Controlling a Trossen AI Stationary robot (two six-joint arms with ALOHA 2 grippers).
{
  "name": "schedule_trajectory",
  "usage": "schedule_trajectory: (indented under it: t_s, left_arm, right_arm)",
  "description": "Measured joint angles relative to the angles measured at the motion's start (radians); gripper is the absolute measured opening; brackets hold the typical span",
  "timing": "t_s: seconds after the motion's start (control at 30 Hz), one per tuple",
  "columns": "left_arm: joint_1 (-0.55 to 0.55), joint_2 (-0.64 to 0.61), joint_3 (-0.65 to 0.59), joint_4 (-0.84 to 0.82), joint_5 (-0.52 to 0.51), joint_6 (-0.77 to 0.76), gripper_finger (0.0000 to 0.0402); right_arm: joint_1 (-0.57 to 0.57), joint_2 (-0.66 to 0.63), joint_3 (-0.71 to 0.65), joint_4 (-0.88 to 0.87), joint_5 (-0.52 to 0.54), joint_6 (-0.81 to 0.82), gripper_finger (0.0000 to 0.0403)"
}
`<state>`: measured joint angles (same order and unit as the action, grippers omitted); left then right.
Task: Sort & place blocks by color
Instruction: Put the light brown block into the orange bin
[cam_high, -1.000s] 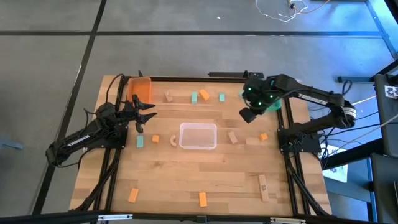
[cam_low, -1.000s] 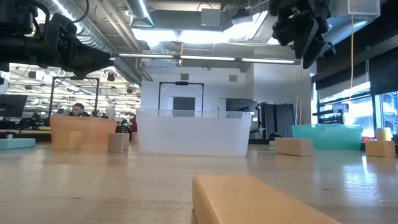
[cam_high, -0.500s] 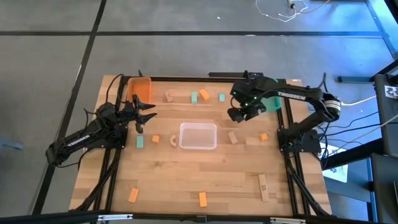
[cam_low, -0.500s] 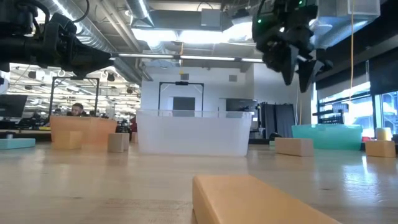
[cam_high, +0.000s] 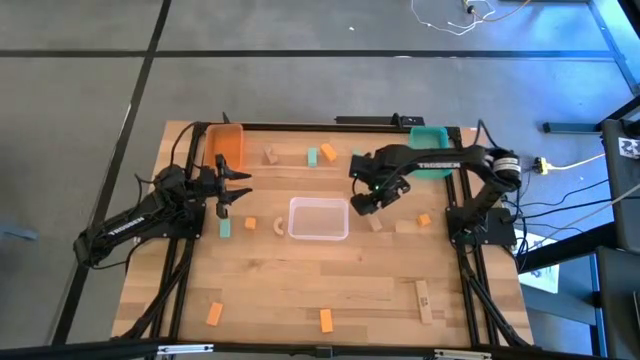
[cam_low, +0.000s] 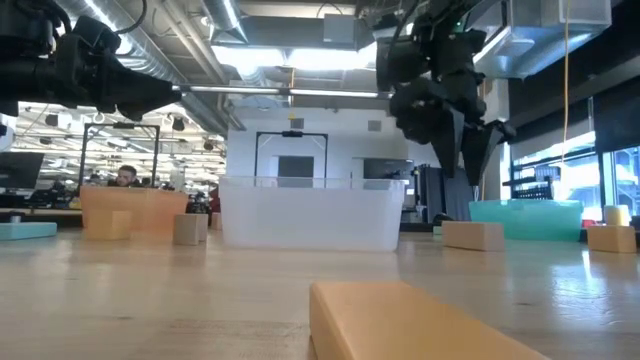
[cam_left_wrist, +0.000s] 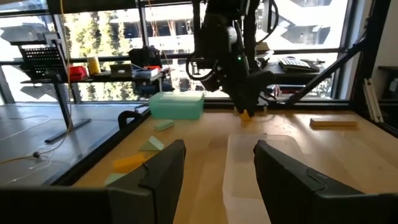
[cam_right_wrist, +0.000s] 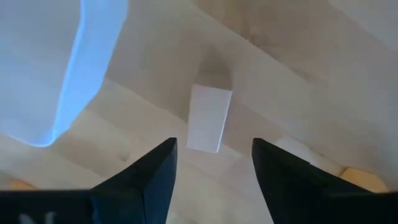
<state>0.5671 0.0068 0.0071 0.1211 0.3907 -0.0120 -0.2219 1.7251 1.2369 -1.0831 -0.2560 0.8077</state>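
L arm: parked at table's left edge, no shift from a sec ago. Left gripper (cam_high: 228, 187) fingers spread, nothing between them; sits just beside the orange tray (cam_high: 228, 143).

Orange tray: bare floor as far as the high view shows, no block seen in it.

Centre: clear tray (cam_high: 319, 219) looks empty in both high and low views.

R arm: main change. A sec ago it was over the teal tray (cam_high: 432, 164) at the back right; it has swung inward and come down, and the right gripper (cam_high: 366, 204) now hangs just beside the clear tray's right side. Fingers apart, holding nothing. Its wrist view puts a tan block (cam_right_wrist: 209, 118) straight ahead between the fingers, flat on the wood, untouched. Judgement: next pick is lined up; tan goes to clear tray, prob.

Teal tray: still partly covered by R arm; contents can't be made out.

Blocks (cam_high: 326, 153): scattered loose over the table — orange, mint, tan — back row, mid, front edge. Sorting at an early stage, most work remains.
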Motion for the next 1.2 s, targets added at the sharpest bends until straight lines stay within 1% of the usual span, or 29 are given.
schedule_trajectory:
  t_s: [0.23,0.3,0.6,0.77,0.87,0.97,1.03,1.13,1.2]
  left_arm:
    - [0.0,0.0,0.0,0.0,-0.006,-0.001,0.0183]
    - [0.0,0.0,0.0,0.0,-0.006,-0.001,0.0183]
    - [0.0,0.0,0.0,0.0,-0.006,-0.003,0.0183]
    - [0.0,0.0,0.0,0.0,-0.006,-0.003,0.0183]
    - [0.0,0.0,0.0,0.0,-0.006,-0.003,0.0183]
    - [0.0,0.0,0.0,0.0,-0.006,-0.003,0.0183]
    - [0.0,0.0,0.003,-0.011,-0.006,-0.002,0.0183]
    - [0.0,0.001,0.036,-0.092,-0.006,0.028,0.0183]
    - [0.0,0.0,0.069,-0.152,-0.015,0.049,0.0183]
  right_arm:
    - [0.044,0.068,0.0,0.034,0.002,-0.001,0.0209]
    - [0.051,0.088,0.0,0.035,0.017,-0.001,0.0209]
    - [0.057,0.163,0.0,0.056,0.03,-0.009,0.0209]
    - [0.063,0.213,0.0,0.117,0.08,-0.101,0.0209]
    - [0.063,0.239,0.0,0.134,0.094,-0.108,0.0208]
    - [0.062,0.251,0.004,0.131,0.091,-0.108,0.0194]
    - [0.062,0.251,0.004,0.129,0.097,-0.109,0.0171]
    - [0.062,0.252,0.003,0.127,0.102,-0.112,0.013]
    - [0.062,0.253,0.003,0.127,0.102,-0.123,0.013]
